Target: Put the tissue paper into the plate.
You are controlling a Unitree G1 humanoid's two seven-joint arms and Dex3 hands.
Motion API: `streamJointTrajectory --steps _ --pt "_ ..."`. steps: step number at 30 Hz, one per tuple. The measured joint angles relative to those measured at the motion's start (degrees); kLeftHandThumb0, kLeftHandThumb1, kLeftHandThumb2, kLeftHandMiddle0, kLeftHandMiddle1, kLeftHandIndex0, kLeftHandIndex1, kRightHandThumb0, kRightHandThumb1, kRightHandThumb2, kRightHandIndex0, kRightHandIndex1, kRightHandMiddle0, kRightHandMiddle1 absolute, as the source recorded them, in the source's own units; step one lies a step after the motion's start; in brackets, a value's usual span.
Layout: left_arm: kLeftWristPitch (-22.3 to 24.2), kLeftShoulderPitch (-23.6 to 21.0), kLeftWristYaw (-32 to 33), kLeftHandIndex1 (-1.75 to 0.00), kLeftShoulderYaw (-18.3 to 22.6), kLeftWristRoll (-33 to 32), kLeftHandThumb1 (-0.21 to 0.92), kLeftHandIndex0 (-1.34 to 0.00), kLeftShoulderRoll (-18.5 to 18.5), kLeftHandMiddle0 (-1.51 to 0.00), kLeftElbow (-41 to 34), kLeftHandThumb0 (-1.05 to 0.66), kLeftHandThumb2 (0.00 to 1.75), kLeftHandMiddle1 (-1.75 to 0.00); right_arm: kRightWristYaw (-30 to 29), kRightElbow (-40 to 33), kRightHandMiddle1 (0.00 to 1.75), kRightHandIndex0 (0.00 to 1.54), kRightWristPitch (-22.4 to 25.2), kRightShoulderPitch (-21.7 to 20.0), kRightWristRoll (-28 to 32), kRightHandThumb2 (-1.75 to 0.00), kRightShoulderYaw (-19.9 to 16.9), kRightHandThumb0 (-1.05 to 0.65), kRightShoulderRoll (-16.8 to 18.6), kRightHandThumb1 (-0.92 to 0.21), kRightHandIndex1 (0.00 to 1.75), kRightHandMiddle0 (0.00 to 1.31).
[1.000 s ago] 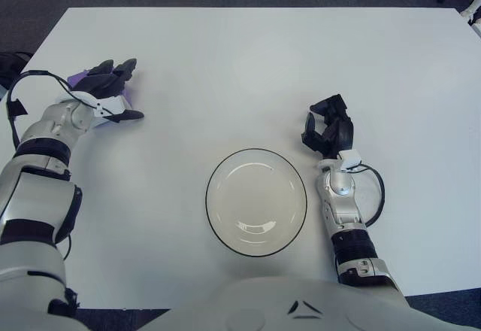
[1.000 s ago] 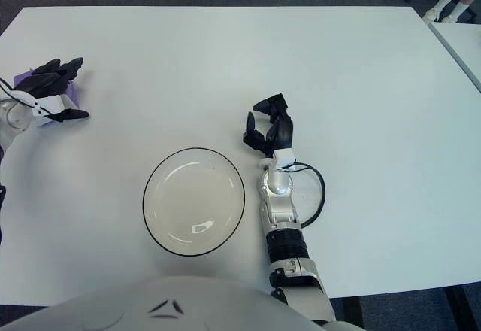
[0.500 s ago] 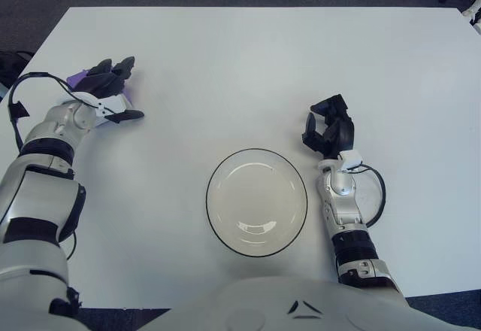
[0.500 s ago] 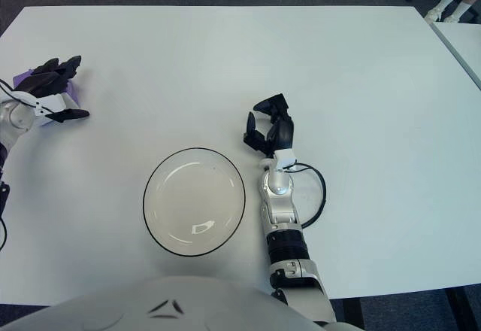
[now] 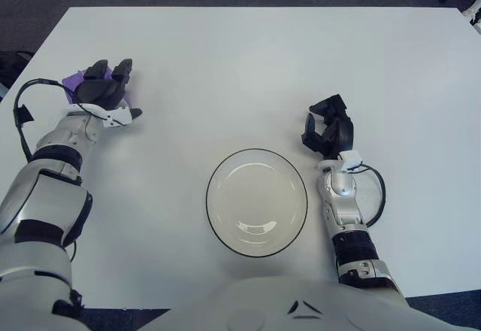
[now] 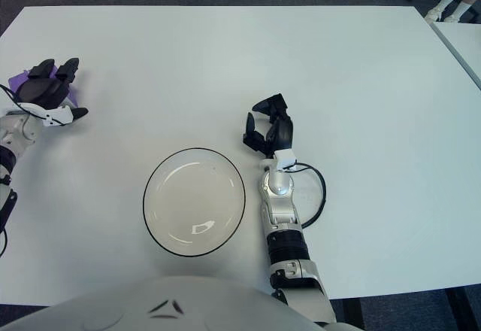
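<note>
The purple tissue paper (image 5: 74, 80) is covered by the left hand (image 5: 105, 90), only its edge being seen beyond and left of the dark fingers (image 5: 122, 70); whether it is gripped or merely lain upon cannot be told. The plate (image 5: 256, 201) is seen well to the right of that hand and nearer the robot, and nothing is held in it. Just right of the plate, the right hand (image 5: 328, 132) is seen with fingers loosely curled, nothing held.

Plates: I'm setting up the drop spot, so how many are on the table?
1. The plate sits near the table's front edge, just left of the right hand. It holds nothing; the purple tissue paper is under the left hand.
</note>
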Motion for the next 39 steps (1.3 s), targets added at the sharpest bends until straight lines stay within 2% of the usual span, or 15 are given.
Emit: streamJointTrajectory --steps 2,5,6,8,9,11,15,21,24,30,39 --pt "1.89 -0.21 0.83 -1.64 -0.57 0.29 0.07 -0.04 -0.79 -0.23 0.10 -0.35 1.31 -1.69 0.10 0.00 1.75 0.62 0.00 0.04 0.01 -1.02 -0.08 -0.41 0.00 -0.56 1.56 0.42" --pt "5.07 -0.65 1.43 -1.71 -1.82 1.32 0.22 -0.16 -2.06 -0.49 0.33 0.20 1.32 -1.73 0.19 0.00 1.75 0.63 0.01 0.08 0.00 -1.02 -0.28 -0.41 0.00 -0.56 1.56 0.42" --pt "5.92 -0.83 1.53 -1.72 -2.22 1.70 0.24 -0.19 -2.38 -0.53 0.36 0.30 1.33 -1.74 0.20 0.00 1.75 0.63 0.01 0.09 -0.01 -1.02 -0.31 -0.41 0.00 -0.56 1.56 0.42" --pt "7.64 -1.25 1.57 -1.73 -3.18 2.50 0.25 -0.25 -2.85 -0.58 0.42 0.39 1.35 -1.74 0.20 0.00 1.75 0.63 0.03 0.11 -0.04 -1.02 -0.37 -0.41 0.00 -0.56 1.56 0.43" --pt "8.38 -1.39 1.58 -1.74 -3.57 2.74 0.23 -0.33 -3.04 -0.63 0.45 0.25 1.39 -1.73 0.20 0.00 1.75 0.63 0.03 0.13 -0.06 -1.02 -0.39 -0.41 0.00 -0.55 1.56 0.43" --pt "9.45 -1.55 1.62 -1.74 -4.14 3.27 0.21 -0.40 -3.23 -0.67 0.51 0.13 1.42 -1.73 0.19 0.00 1.75 0.63 0.05 0.15 -0.07 -1.03 -0.44 -0.41 0.00 -0.55 1.57 0.43" --pt "11.07 -1.69 1.70 -1.72 -4.94 4.03 0.13 -0.51 -3.42 -0.74 0.55 0.03 1.52 -1.74 0.14 0.00 1.75 0.64 0.09 0.20 -0.11 -1.03 -0.62 -0.41 0.00 -0.55 1.57 0.43" --pt "12.73 -1.75 1.73 -1.63 -5.42 4.38 0.08 -0.61 -3.67 -0.78 0.57 0.00 1.55 -1.75 0.14 0.00 1.75 0.64 0.08 0.22 -0.11 -1.04 -0.80 -0.41 0.00 -0.54 1.57 0.44" --pt "13.37 -1.75 1.74 -1.65 -5.65 4.43 0.04 -0.64 -3.72 -0.81 0.61 0.00 1.61 -1.75 0.14 0.00 1.75 0.64 0.08 0.24 -0.10 -1.05 -0.86 -0.42 0.01 -0.54 1.58 0.44" --pt "13.96 -1.71 1.85 -1.73 -6.12 4.42 0.05 -0.60 -3.75 -0.82 0.69 0.00 1.61 -1.69 0.14 0.00 1.75 0.64 0.04 0.29 -0.09 -1.05 -0.99 -0.42 0.01 -0.53 1.59 0.44" --pt "13.33 -1.54 2.07 -1.75 -6.15 4.39 0.04 -0.60 -3.44 -0.87 0.70 0.00 1.60 -1.60 0.10 0.00 1.75 0.63 0.01 0.30 -0.10 -1.04 -1.03 -0.41 0.02 -0.54 1.59 0.44"
